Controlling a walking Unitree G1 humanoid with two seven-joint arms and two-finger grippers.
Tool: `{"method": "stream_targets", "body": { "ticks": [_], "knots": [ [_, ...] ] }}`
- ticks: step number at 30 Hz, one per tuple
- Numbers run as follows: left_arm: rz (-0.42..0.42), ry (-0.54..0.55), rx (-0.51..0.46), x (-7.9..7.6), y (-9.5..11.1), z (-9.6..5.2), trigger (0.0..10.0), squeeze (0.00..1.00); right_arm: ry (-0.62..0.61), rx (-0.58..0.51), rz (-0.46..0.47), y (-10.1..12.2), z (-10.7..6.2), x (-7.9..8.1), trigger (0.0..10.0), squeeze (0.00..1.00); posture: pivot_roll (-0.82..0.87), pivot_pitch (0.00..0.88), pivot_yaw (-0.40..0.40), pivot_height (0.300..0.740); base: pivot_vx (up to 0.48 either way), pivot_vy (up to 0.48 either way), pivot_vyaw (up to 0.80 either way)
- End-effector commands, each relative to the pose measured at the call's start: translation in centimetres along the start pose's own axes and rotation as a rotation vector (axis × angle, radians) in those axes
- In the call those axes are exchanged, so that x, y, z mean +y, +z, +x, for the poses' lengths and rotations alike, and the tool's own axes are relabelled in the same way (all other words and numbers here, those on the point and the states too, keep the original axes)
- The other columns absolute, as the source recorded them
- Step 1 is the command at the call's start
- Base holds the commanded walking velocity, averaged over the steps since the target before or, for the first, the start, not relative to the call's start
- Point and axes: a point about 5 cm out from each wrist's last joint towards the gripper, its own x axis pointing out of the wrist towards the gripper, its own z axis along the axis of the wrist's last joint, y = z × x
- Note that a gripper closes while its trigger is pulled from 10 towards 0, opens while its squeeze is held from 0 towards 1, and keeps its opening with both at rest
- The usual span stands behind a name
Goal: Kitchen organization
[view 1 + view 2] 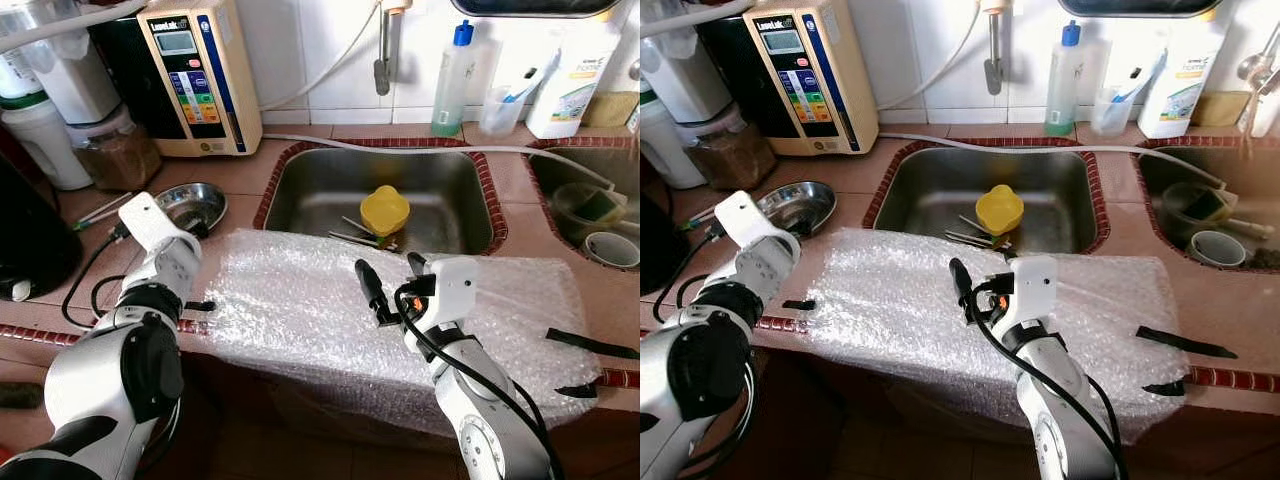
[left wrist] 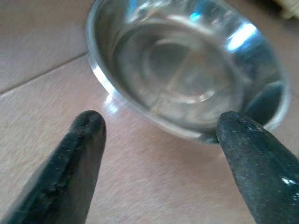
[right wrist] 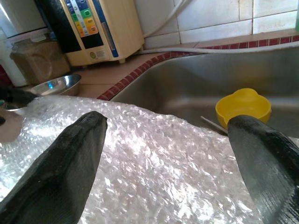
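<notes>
Shiny round steel bowl (image 1: 192, 205) far left on terracotta-tiled counter (image 1: 235, 180); clear bubble-wrap sheet (image 1: 300, 300), glinting white, near centre; grey steel sink basin (image 1: 330, 195) edged in dark red mosaic, holding a yellow plastic cup (image 1: 384, 210); cream water dispenser (image 1: 192, 75) with multicoloured buttons, far left.

Two sinks: one mid-frame (image 1: 385, 200), one at right edge (image 1: 590, 190). One yellow cup (image 1: 384, 210) in middle sink. One steel bowl (image 1: 192, 205) left of centre. One bubble wrap sheet (image 1: 300, 300) across lower middle. Two bottles upper right: blue-capped (image 1: 453, 80), white (image 1: 573, 70). One water purifier (image 1: 195, 75) upper left. Two grippers: left (image 2: 159, 126), right (image 3: 168, 126).
</notes>
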Motion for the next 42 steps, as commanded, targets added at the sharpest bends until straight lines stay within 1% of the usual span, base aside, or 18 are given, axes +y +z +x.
{"method": "stream_targets", "body": {
  "ticks": [1,7,14,17,22,24,26,27,28,30,32,34,35,36,37,38,41,42],
  "knots": [
    [-0.012,0.037,0.004,1.0,0.1,0.2,0.0,0.00,0.038,-0.007,0.001,0.4,0.2,0.8,10.0,0.00,-0.10,0.000,0.135,0.740,0.000,0.000,0.00],
    [-0.023,0.081,0.020,2.8,-0.6,0.4,0.0,0.00,0.050,-0.011,-0.007,0.7,0.7,0.5,10.0,0.00,-0.09,0.000,0.118,0.740,0.000,0.000,0.00],
    [0.029,0.056,0.019,2.3,-1.0,0.4,0.0,0.00,0.067,-0.008,-0.003,0.7,0.8,0.7,10.0,0.00,-0.07,0.000,0.095,0.740,0.000,0.000,0.00],
    [0.019,0.052,0.017,2.2,-0.9,0.4,0.0,0.00,0.073,-0.004,-0.004,0.6,0.9,0.8,10.0,0.00,-0.06,0.000,0.092,0.740,0.000,0.000,0.00],
    [0.020,0.064,-0.017,2.2,0.3,0.3,0.0,0.00,0.078,-0.006,-0.012,0.7,1.2,0.6,10.0,0.00,-0.06,0.000,0.093,0.740,0.000,0.000,0.00],
    [0.034,0.077,-0.030,2.2,0.8,0.3,1.8,0.00,0.073,-0.008,-0.016,0.8,1.2,0.4,10.0,0.00,-0.06,0.000,0.095,0.740,0.000,0.000,0.00],
    [0.060,0.068,-0.047,1.9,1.4,0.2,4.5,0.00,0.067,-0.008,-0.017,0.7,1.2,0.2,10.0,0.00,-0.05,0.000,0.101,0.740,0.000,0.000,0.00],
    [0.070,0.061,-0.052,1.7,1.6,0.2,4.5,0.00,0.066,-0.007,-0.018,0.7,1.2,0.2,10.0,0.00,-0.05,0.000,0.102,0.740,0.000,0.000,0.00],
    [0.084,0.042,-0.058,1.4,1.8,0.1,8.2,0.00,0.064,-0.007,-0.018,0.7,1.2,0.2,10.0,0.00,-0.04,0.000,0.101,0.740,0.000,0.000,0.00],
    [0.111,0.006,-0.071,0.8,2.2,0.0,8.0,0.00,0.064,-0.005,-0.016,0.6,1.2,0.2,10.0,0.00,-0.04,0.000,0.100,0.740,0.000,0.000,0.00],
    [0.165,-0.011,-0.088,0.5,2.3,0.0,8.3,0.00,0.068,-0.005,-0.017,0.5,1.3,0.3,10.0,0.00,-0.03,0.000,0.098,0.740,0.000,0.000,0.00],
    [0.174,-0.018,-0.065,0.5,2.0,0.0,9.8,0.00,0.072,-0.006,-0.018,0.6,1.5,0.3,10.0,0.00,-0.02,0.000,0.097,0.740,0.000,0.000,0.00],
    [0.174,-0.018,-0.065,0.5,2.0,0.0,9.8,0.00,0.072,-0.006,-0.018,0.6,1.5,0.3,10.0,0.00,-0.02,0.000,0.097,0.740,0.000,0.000,0.00],
    [0.170,-0.016,-0.058,0.6,1.9,0.0,8.6,0.00,0.074,-0.008,-0.018,0.6,1.6,0.3,10.0,0.00,-0.01,0.000,0.097,0.740,0.000,0.000,0.00],
    [0.171,-0.023,-0.052,0.5,1.9,0.0,8.6,0.00,0.075,-0.009,-0.020,0.6,1.7,0.3,10.0,0.00,-0.01,0.000,0.096,0.740,0.000,0.000,0.00],
    [0.175,-0.027,-0.048,0.5,1.8,-0.1,9.2,0.00,0.075,-0.009,-0.021,0.7,1.7,0.2,10.0,0.00,-0.01,0.000,0.096,0.740,0.000,0.000,0.00],
    [0.190,-0.032,-0.036,0.5,1.8,-0.1,8.4,0.00,0.076,-0.012,-0.025,0.7,2.0,0.1,10.0,0.00,0.00,0.000,0.098,0.740,0.000,0.000,0.00],
    [0.199,-0.029,-0.033,0.6,1.7,-0.2,8.4,0.00,0.077,-0.013,-0.024,0.8,2.0,0.1,10.0,0.00,0.00,0.000,0.098,0.740,0.000,0.000,0.00]
  ]
}}
